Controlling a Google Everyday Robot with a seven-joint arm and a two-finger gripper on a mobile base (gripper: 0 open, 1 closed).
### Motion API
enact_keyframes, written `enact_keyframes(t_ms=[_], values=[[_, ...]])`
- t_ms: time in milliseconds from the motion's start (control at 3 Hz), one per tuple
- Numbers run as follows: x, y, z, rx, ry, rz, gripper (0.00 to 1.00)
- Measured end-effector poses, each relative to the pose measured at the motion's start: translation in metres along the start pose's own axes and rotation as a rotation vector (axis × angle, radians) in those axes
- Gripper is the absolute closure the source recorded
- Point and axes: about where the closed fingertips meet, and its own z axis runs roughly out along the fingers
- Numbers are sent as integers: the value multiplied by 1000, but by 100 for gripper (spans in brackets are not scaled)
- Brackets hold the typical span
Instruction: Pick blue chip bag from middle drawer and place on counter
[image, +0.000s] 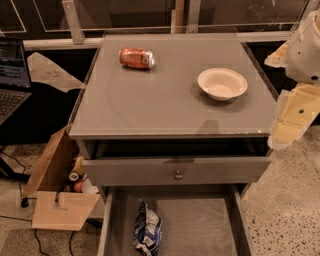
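Observation:
The blue chip bag (147, 231) lies crumpled on the floor of the pulled-out middle drawer (200, 225), left of its centre and near the bottom edge of the view. The counter (165, 100) is the flat grey cabinet top above it. My gripper (289, 125) hangs at the right edge of the view, beside the counter's right front corner, well above and to the right of the bag. It holds nothing that I can see.
An orange-red soda can (137, 57) lies on its side at the counter's back left. A white bowl (222, 83) sits at the right. A drawer front with a round knob (178, 175) is above the open drawer. A cardboard box (57, 185) stands on the floor at left, with a laptop (12, 75) behind it.

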Motion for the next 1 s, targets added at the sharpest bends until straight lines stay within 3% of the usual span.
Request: enact_keyframes(t_ms=[333,667,1000], values=[[0,0,0,0,0,0,0],[-3,5,-2,-19,-7,-103,0],[-27,16,7,-62,46,-279,0]])
